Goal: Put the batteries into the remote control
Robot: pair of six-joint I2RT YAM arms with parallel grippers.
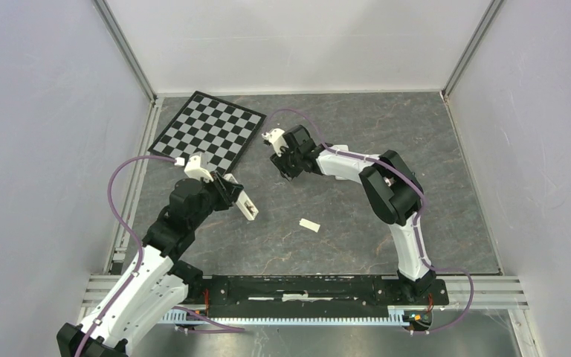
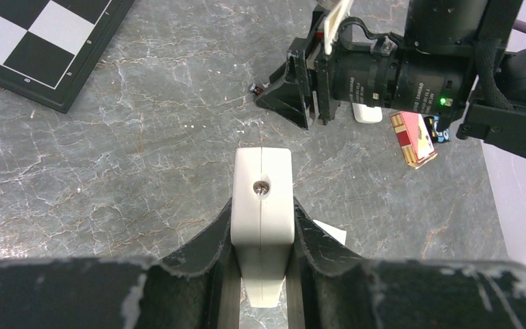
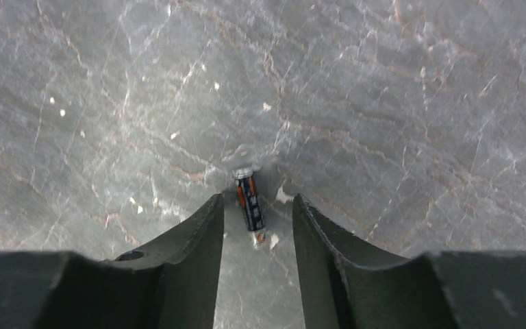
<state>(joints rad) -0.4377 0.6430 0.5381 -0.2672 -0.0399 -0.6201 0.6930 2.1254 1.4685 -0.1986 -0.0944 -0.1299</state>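
Observation:
My left gripper point(image 2: 263, 214) is shut on the white remote control point(image 2: 262, 199), which it holds edge-on above the table, a small screw showing on the narrow end. In the top view the remote control point(image 1: 247, 206) sticks out of the left gripper point(image 1: 239, 199) toward the table's middle. One battery point(image 3: 248, 199), dark with orange marks, lies on the stone-patterned table. My right gripper point(image 3: 257, 205) is lowered over it, open, one finger on each side with a gap to the battery. The left wrist view shows that battery point(image 2: 255, 88) just beyond the right gripper's fingertips point(image 2: 284, 96).
A chessboard point(image 1: 208, 130) lies at the back left. A small flat white piece point(image 1: 309, 224) rests on the table between the arms. Under the right arm are a red-and-white box point(image 2: 414, 137) and a white object point(image 2: 366, 113). White walls enclose the table.

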